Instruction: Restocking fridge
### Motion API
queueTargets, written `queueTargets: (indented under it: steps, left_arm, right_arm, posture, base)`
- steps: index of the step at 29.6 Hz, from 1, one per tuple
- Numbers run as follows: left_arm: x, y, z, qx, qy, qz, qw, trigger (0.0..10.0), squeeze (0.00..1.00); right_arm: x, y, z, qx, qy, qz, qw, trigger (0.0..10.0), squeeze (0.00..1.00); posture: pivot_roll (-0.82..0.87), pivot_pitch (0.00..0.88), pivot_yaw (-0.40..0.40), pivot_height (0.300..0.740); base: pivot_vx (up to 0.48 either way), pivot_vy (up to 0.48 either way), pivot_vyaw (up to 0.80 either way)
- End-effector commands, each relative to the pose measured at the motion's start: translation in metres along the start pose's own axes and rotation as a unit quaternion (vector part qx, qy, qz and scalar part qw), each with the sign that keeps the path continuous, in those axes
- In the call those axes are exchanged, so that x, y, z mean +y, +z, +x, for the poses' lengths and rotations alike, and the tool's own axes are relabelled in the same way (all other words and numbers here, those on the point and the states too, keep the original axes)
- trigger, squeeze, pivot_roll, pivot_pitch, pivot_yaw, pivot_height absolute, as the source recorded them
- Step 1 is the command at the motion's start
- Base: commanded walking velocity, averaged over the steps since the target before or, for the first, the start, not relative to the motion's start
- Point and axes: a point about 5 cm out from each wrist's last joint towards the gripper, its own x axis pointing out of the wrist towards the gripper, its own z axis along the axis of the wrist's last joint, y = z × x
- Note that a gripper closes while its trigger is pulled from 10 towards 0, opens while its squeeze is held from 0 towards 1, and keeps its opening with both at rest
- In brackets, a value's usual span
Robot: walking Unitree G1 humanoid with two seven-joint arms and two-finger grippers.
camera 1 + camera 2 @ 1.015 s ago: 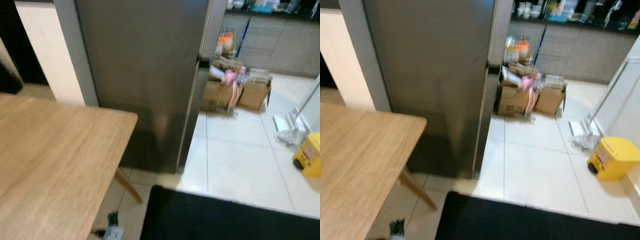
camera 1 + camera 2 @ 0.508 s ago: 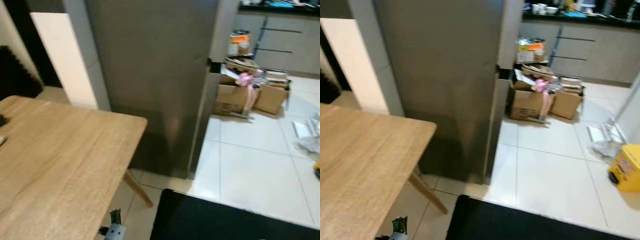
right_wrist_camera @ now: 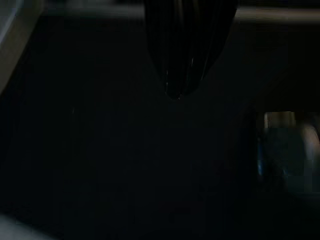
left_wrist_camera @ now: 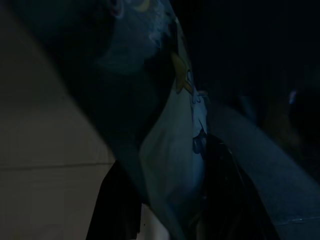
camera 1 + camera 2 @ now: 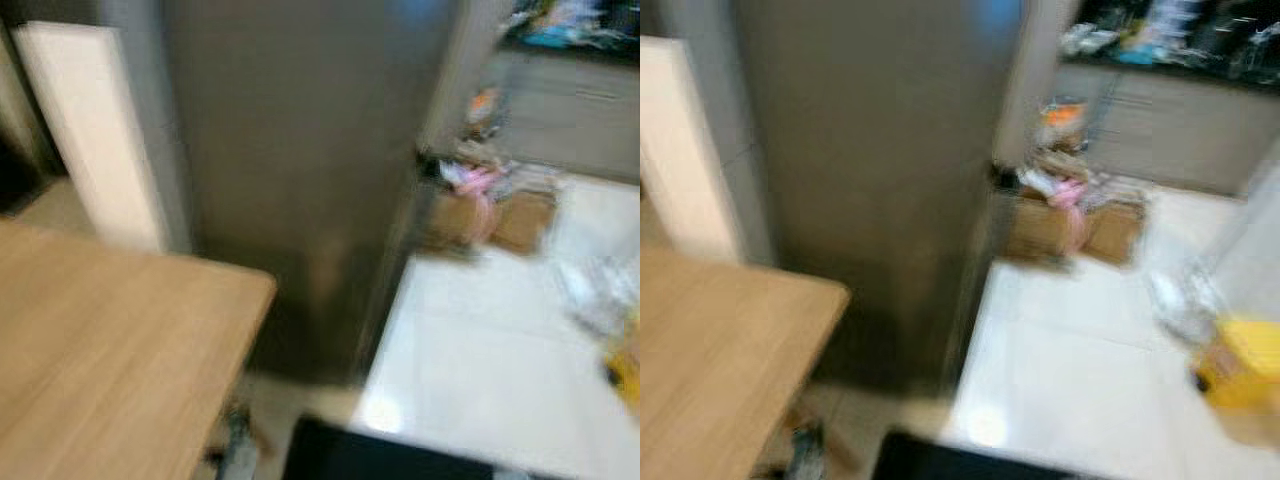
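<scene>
The tall grey fridge [image 5: 300, 150] stands straight ahead with its doors closed, blurred in both eye views. In the dim left wrist view a blue-green printed packet [image 4: 165, 140] hangs upright, and my left gripper [image 4: 170, 205] is shut on its lower part, one black finger [image 4: 115, 210] on each side. The right wrist view is very dark. There my right gripper [image 3: 175, 90] shows as one black tip with the fingers pressed together and nothing between them.
A light wooden table [image 5: 100, 340] fills the left foreground, its corner close to the fridge. Cardboard boxes [image 5: 480, 210] with clutter sit on the white tiles beyond the fridge. A yellow bin [image 5: 1240, 375] is at the right, a black mat [image 5: 380, 455] at my feet.
The whole picture has shifted and blurred, so the camera is moving. The fridge, table and boxes keep their places relative to one another.
</scene>
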Motion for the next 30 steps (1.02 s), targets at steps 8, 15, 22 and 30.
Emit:
queueTargets:
  steps: [8,15,22,30]
  left_arm:
    - [0.0051,-0.0064,-0.0013,0.011,0.009,-0.003,1.000,10.0,0.00]
    - [0.0058,-0.0062,-0.0013,0.013,0.013,-0.004,1.000,10.0,0.00]
    - [0.0055,-0.0051,-0.0012,0.010,0.009,-0.006,1.000,10.0,0.00]
    - [0.0047,-0.0058,-0.0011,0.013,0.005,-0.008,1.000,10.0,0.00]
  right_arm:
    - [-0.0058,0.0034,-0.0006,-0.008,-0.006,0.013,1.000,10.0,0.00]
    - [-0.0051,0.0038,-0.0005,-0.008,-0.006,0.012,1.000,10.0,0.00]
    - [-0.0044,0.0038,-0.0004,-0.008,-0.005,0.013,1.000,10.0,0.00]
    - [-0.0053,0.0064,-0.0005,-0.016,-0.009,0.015,1.000,10.0,0.00]
  posture:
    - [-0.07,0.000,-0.012,0.740]
    - [-0.08,0.000,-0.011,0.740]
    - [-0.08,0.000,-0.009,0.740]
    - [-0.08,0.000,-0.007,0.740]
  base:
    - [0.239,0.000,0.00]
    - [0.000,0.000,0.00]
    - [0.000,0.000,0.00]
    - [0.000,-0.354,0.00]
